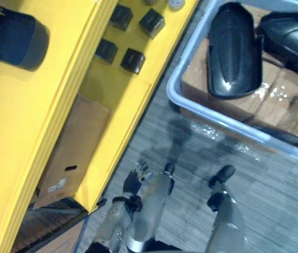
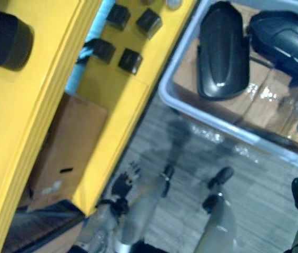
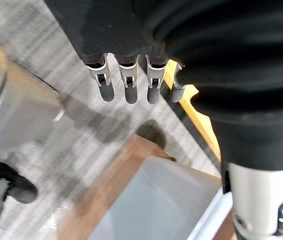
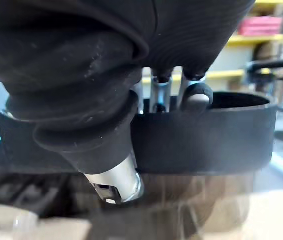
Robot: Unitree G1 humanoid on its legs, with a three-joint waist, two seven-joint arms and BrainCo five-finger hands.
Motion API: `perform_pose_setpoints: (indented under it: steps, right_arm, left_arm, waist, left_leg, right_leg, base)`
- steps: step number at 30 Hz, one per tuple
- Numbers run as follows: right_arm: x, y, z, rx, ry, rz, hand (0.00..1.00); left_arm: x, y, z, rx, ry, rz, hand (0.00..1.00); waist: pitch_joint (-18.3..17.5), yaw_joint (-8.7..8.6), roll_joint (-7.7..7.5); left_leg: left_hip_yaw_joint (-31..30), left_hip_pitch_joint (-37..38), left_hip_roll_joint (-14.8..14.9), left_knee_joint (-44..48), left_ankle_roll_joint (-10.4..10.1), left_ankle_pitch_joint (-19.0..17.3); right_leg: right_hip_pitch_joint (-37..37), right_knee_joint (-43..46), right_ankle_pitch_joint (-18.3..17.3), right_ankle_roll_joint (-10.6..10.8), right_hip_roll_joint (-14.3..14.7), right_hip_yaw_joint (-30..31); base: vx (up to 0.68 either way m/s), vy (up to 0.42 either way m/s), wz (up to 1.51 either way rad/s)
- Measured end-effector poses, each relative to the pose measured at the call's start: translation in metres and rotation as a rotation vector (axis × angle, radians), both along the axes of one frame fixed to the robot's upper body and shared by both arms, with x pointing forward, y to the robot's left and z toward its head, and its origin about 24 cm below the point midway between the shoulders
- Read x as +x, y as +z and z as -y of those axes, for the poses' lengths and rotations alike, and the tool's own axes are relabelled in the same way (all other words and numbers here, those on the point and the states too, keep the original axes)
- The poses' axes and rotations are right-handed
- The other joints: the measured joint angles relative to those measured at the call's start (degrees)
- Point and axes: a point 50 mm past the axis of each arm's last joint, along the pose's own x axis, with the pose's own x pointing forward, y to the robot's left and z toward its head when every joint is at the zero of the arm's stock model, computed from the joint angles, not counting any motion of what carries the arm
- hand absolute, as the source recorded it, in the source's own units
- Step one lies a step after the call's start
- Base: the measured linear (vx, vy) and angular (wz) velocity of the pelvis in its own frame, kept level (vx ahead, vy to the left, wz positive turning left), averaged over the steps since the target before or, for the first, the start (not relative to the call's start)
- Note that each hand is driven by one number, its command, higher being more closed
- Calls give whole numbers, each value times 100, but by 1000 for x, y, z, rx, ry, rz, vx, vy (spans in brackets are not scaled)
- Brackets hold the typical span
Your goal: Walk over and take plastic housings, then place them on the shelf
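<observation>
Right wrist view: right robot hand (image 4: 196,95) grasps a black housing (image 4: 206,135), fingers over its rim, thumb against the outer wall, likely ready to lift. Housing lies in the grey bin (image 1: 176,89) beside the yellow shelf (image 1: 43,121). Left robot hand (image 3: 126,80) hangs released.

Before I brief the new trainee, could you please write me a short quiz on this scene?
1. Where do the black housings lie? A) in the grey tray B) on the floor C) on a chair
2. True or false: both hands are empty.
3. What small things lie on the yellow shelf near the cardboard box?

Key
1. A.
2. False: the left hand hangs open, but the right hand hooks its fingers over the rim of a housing, thumb on the outer wall.
3. Small black blocks.
</observation>
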Motion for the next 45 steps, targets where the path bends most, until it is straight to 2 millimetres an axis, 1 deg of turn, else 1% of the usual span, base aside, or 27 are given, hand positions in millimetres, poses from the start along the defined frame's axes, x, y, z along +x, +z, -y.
perform_pose_setpoints:
  steps: [1, 3, 4, 6, 8, 12, 15, 18, 19, 22, 23, 24, 25, 27, 28, 30, 33, 36, 38, 39, 40, 41, 43, 44, 45]
  right_arm:
    - [1, 0, -1, 7, 2, 12, 100]
    - [2, 1, -4, 22, 7, 54, 100]
    - [2, 2, -6, 22, 13, 69, 100]
    - [4, 10, -14, 20, 39, 133, 100]
    - [6, 11, -18, 19, 55, 149, 100]
    - [9, 4, -23, 67, 67, 163, 100]
    - [10, -3, -25, 83, 65, 176, 100]
    - [11, -16, -32, 129, 90, 193, 100]
    - [13, -22, -39, 147, 118, 202, 100]
    - [13, -34, -53, 169, 170, 224, 100]
    - [12, -38, -55, 178, 177, 223, 100]
    - [12, -48, -59, 197, 192, 212, 100]
    - [12, -53, -63, 206, 201, 207, 100]
    - [10, -74, -71, 245, 224, 177, 100]
    - [10, -79, -74, 253, 230, 168, 100]
    - [8, -100, -81, 286, 249, 128, 100]
    - [2, -123, -90, 319, 266, 87, 100]
    - [1, -134, -99, 337, 294, 73, 100]
    - [1, -137, -103, 336, 310, 73, 100]
    - [-2, -142, -106, 334, 323, 70, 100]
    - [-4, -144, -108, 330, 328, 72, 100]
    - [-7, -146, -110, 324, 339, 79, 100]
    - [-13, -152, -118, 327, 383, 87, 100]
    - [-13, -153, -121, 326, 395, 89, 100]
    - [-15, -156, -128, 329, 424, 92, 100]
  left_arm:
    - [-1, 0, -1, -2, 4, -2, 0]
    - [-3, 1, -4, -4, 11, -10, 0]
    - [-4, 2, -5, -5, 14, -11, 0]
    - [-6, 4, -7, -6, 12, -10, 0]
    - [-7, 6, -8, -4, 5, -5, 0]
    - [-6, 17, -18, 0, 29, 34, 0]
    - [-7, 19, -20, 3, 35, 46, 0]
    - [-13, 22, -22, 1, 33, 44, 0]
    - [-15, 23, -26, 2, 36, 49, 0]
    - [-16, 29, -34, 24, 29, 67, 0]
    - [-16, 30, -34, 27, 29, 71, 0]
    - [-16, 32, -36, 38, 31, 83, 0]
    - [-16, 34, -37, 47, 31, 92, 0]
    - [-15, 41, -39, 56, 27, 122, 0]
    - [-15, 42, -39, 58, 25, 128, 0]
    - [-13, 45, -40, 95, 10, 145, 0]
    - [-9, 54, -42, 119, 2, 193, 0]
    - [0, 65, -40, 143, 0, 268, 0]
    - [5, 73, -39, 152, -5, 308, 0]
    - [12, 82, -37, 197, -7, 367, 0]
    - [14, 87, -36, 223, -5, 396, 0]
    - [18, 93, -35, 285, 4, 448, 0]
    - [29, 118, -34, 411, 58, 605, 0]
    - [32, 124, -34, 444, 71, 646, 0]
    - [36, 137, -35, 534, 99, 735, 0]
  waist:
    - [15, -30, -21]
    - [96, -121, -138]
    - [119, -154, -172]
    - [193, -264, -281]
    - [226, -330, -331]
    - [284, -359, -420]
    - [300, -368, -448]
    - [307, -397, -569]
    - [314, -443, -671]
    - [314, -491, -875]
    - [296, -491, -914]
    - [280, -492, -995]
    - [257, -494, -1037]
    - [203, -499, -1173]
    - [184, -500, -1209]
    - [132, -506, -1274]
    - [71, -516, -1347]
    - [18, -577, -1394]
    - [-8, -625, -1425]
    - [-71, -639, -1449]
    - [-102, -647, -1456]
    - [-151, -668, -1460]
    - [-284, -731, -1495]
    - [-284, -746, -1496]
    - [-362, -807, -1522]
  left_leg:
    - [-5, 49, 13, -18, -1, 0]
    - [-6, 241, 56, -108, -13, -2]
    - [-5, 292, 65, -139, -18, 0]
    - [11, 489, 83, -263, -36, 13]
    - [25, 627, 98, -340, -37, 14]
    - [56, 916, 148, -527, -62, 30]
    - [42, 1069, 157, -656, -80, 55]
    - [51, 1334, 175, -862, -88, 94]
    - [49, 1434, 196, -940, -96, 105]
    - [63, 1676, 216, -1134, -130, 167]
    - [68, 1713, 219, -1160, -131, 175]
    - [90, 1811, 220, -1226, -131, 196]
    - [100, 1831, 223, -1241, -132, 201]
    - [109, 1909, 232, -1307, -133, 222]
    - [112, 1921, 232, -1319, -135, 225]
    - [142, 2004, 241, -1375, -135, 230]
    - [208, 2072, 250, -1428, -131, 244]
    - [313, 2071, 263, -1434, -128, 246]
    - [347, 2070, 260, -1434, -128, 246]
    - [404, 2085, 264, -1447, -127, 246]
    - [432, 2086, 267, -1448, -128, 246]
    - [453, 2088, 267, -1456, -128, 246]
    - [527, 2191, 274, -1508, -129, 247]
    - [588, 2218, 289, -1511, -130, 247]
    - [726, 2279, 318, -1523, -131, 245]
  right_leg:
    - [57, -30, 6, 6, 20, -5]
    - [234, -83, 25, 1, 34, -14]
    - [273, -97, 25, 0, 42, -15]
    - [431, -166, 27, -1, 56, -12]
    - [550, -219, 35, 9, 73, -7]
    - [809, -376, 51, 12, 139, 2]
    - [953, -472, 59, 17, 164, -17]
    - [1179, -626, 72, 32, 200, -17]
    - [1271, -677, 72, 31, 224, -19]
    - [1454, -760, 72, 31, 240, -24]
    - [1487, -779, 72, 31, 242, -23]
    - [1560, -811, 72, 31, 243, -15]
    - [1573, -820, 72, 31, 244, -14]
    - [1652, -870, 71, 32, 254, -16]
    - [1658, -883, 71, 33, 256, -18]
    - [1774, -963, 94, 39, 271, -20]
    - [1846, -1042, 127, 39, 281, 1]
    - [1852, -1115, 197, 59, 281, 42]
    - [1852, -1142, 217, 68, 279, 72]
    - [1849, -1172, 246, 75, 286, 119]
    - [1849, -1186, 254, 79, 287, 131]
    - [1850, -1220, 280, 79, 292, 145]
    - [1871, -1263, 305, 92, 308, 227]
    - [1909, -1271, 307, 93, 317, 263]
    - [1935, -1287, 309, 95, 327, 321]
  base:
    - [8, 23, -4]
    - [0, 0, 0]
    - [15, 35, -1]
    - [16, 34, -1]
    - [16, 44, -3]
    - [18, 33, -3]
    - [21, 31, 4]
    - [38, 33, 1]
    - [31, 23, 2]
    - [12, 9, 1]
    - [0, 0, 0]
    - [0, 0, 0]
    - [0, 0, 0]
    - [0, 0, 0]
    - [0, 0, 0]
    - [-17, 8, -1]
    - [-11, 14, -4]
    - [-38, 42, -8]
    - [-24, 44, -8]
    - [-14, 51, -12]
    - [-9, 51, -12]
    - [-1, 50, -9]
    - [4, 59, -14]
    - [-2, 51, -22]
    - [-11, 39, -21]
